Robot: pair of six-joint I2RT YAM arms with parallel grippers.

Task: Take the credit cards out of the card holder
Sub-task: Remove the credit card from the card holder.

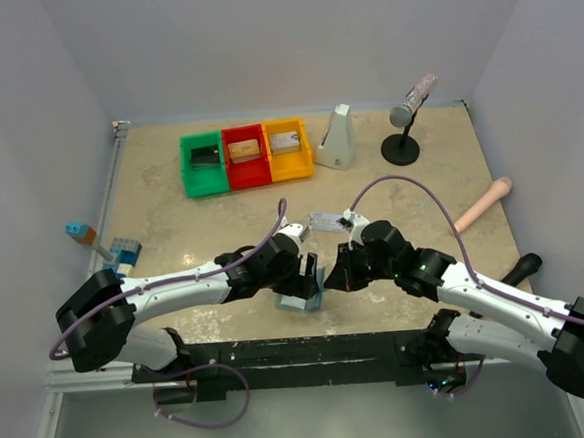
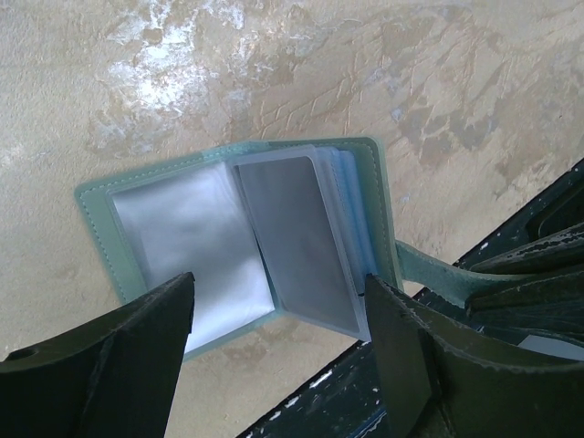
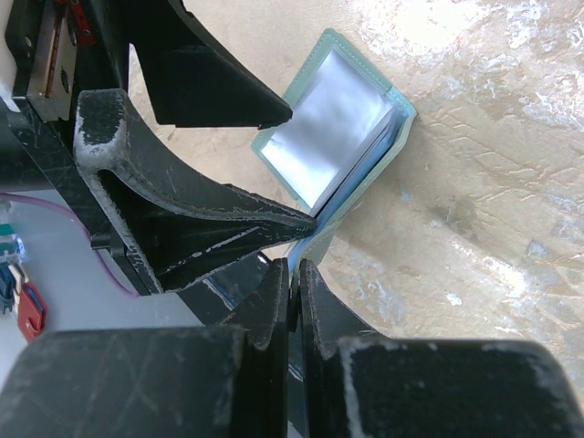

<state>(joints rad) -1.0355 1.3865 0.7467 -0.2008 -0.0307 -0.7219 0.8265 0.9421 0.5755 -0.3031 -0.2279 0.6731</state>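
The grey-green card holder (image 1: 302, 300) lies open at the near edge of the table (image 1: 420, 185) between the two arms. Its pale pockets face up, its long axis runs roughly along that edge, and its snap tab (image 2: 424, 269) points toward the right arm. A silver-grey card (image 2: 297, 242) sits in a clear sleeve. The right gripper (image 3: 294, 269) is pinched tight on the holder's right edge, while the left gripper (image 2: 278, 283) hangs spread wide over the pages.

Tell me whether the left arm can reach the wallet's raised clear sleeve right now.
Probably yes. The left pincer is open right above the wallet, a finger on each side of the raised sleeve, with nothing between. The right pincer grips the wallet's edge off to one side.
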